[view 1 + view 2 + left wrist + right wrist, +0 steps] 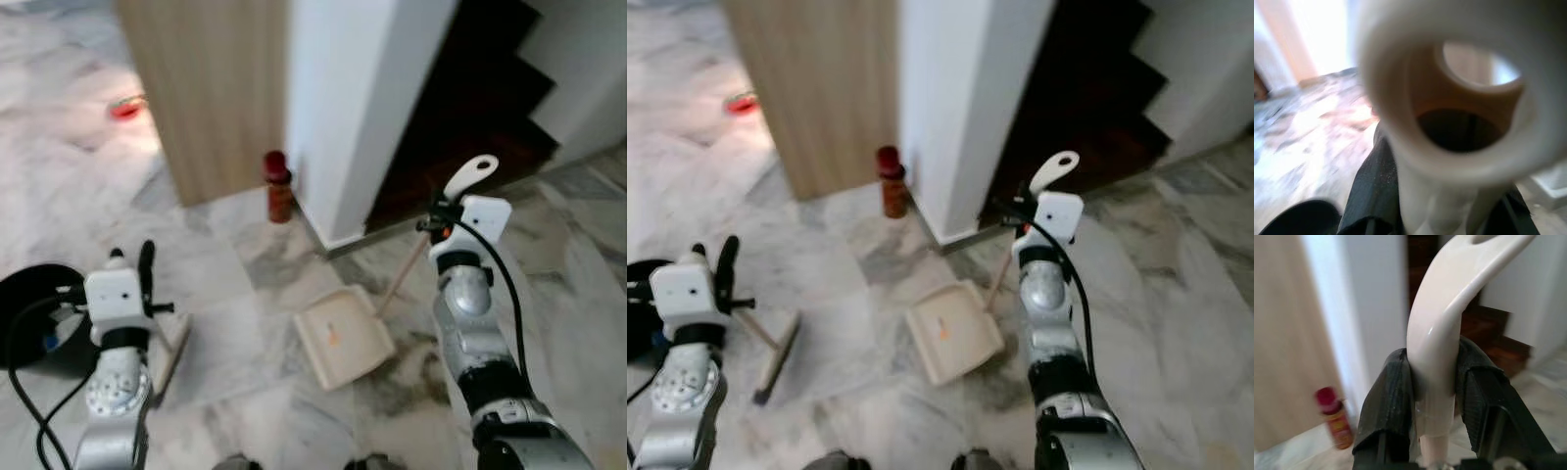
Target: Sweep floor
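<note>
Gripping the pale handle of the dustpan (342,336), the right tool (1433,396) has its two black fingers (1387,396) clamped on either side of the shaft, just below the flattened, looped end; the right wrist view makes this contact plain, while the head views show the handle end (472,176) rising above the white wrist block. The dustpan is cream plastic with a small orange mark in its tray, resting on the marble floor (245,264) between the two arms, its thin handle slanting up to the right tool.

The left tool (1449,215) is closed around the top of the broom's handle: the left wrist view looks straight at a blurred, pale ring with a hole through it, dark fingers pressed against the shaft below. The head views show what that close view cannot, the broom (774,354) itself, a low wooden-backed brush head lying on the floor just beside the left arm, with a thin stick running up toward the left tool.

A red spray can (278,186) stands upright on the floor at the foot of a white wall corner (343,117), next to a wooden panel (211,88); the right wrist view catches it too. Dark wooden stairs (480,98) rise behind the wall. A black round object (34,313) sits at the robot's far left, and a small red item (125,108) lies farther off on the floor.
</note>
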